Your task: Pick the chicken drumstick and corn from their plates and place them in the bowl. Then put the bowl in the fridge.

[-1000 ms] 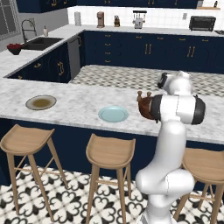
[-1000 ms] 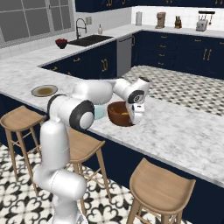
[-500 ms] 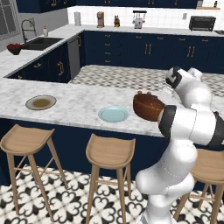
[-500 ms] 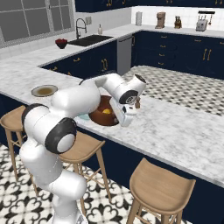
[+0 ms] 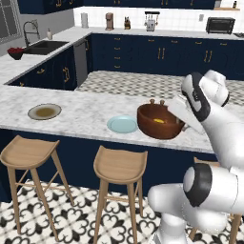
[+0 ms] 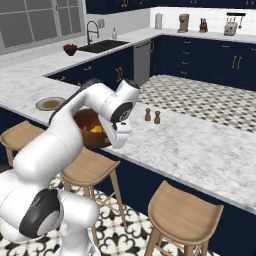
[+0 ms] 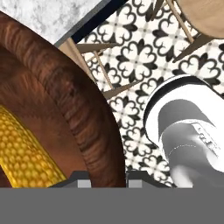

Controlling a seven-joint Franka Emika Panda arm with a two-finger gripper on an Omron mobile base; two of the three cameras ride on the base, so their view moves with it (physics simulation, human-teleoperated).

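Note:
My gripper (image 7: 107, 179) is shut on the thick rim of the dark wooden bowl (image 7: 83, 113), one fingertip inside the wall and one outside. The yellow corn (image 7: 22, 151) lies inside the bowl. In the left base view the bowl (image 5: 159, 125) hangs over the counter's near edge, held from its right by the gripper (image 5: 180, 123), with the corn (image 5: 159, 120) in it. The light blue plate (image 5: 122, 124) lies bare just left of the bowl, and the brownish plate (image 5: 44, 111) is farther left. My arm partly covers the bowl (image 6: 86, 125). The chicken drumstick is hidden and the fridge is out of view.
Two small shakers (image 6: 152, 116) stand on the marble counter (image 6: 200, 145) behind the bowl. Wooden stools (image 5: 120, 164) (image 6: 187, 212) line the counter's near side over a patterned floor. A sink (image 5: 45, 46) is at the back left.
The arm has swung and carried the bowl off the counter's middle toward its near edge. Both plates stay put and the grip stays shut.

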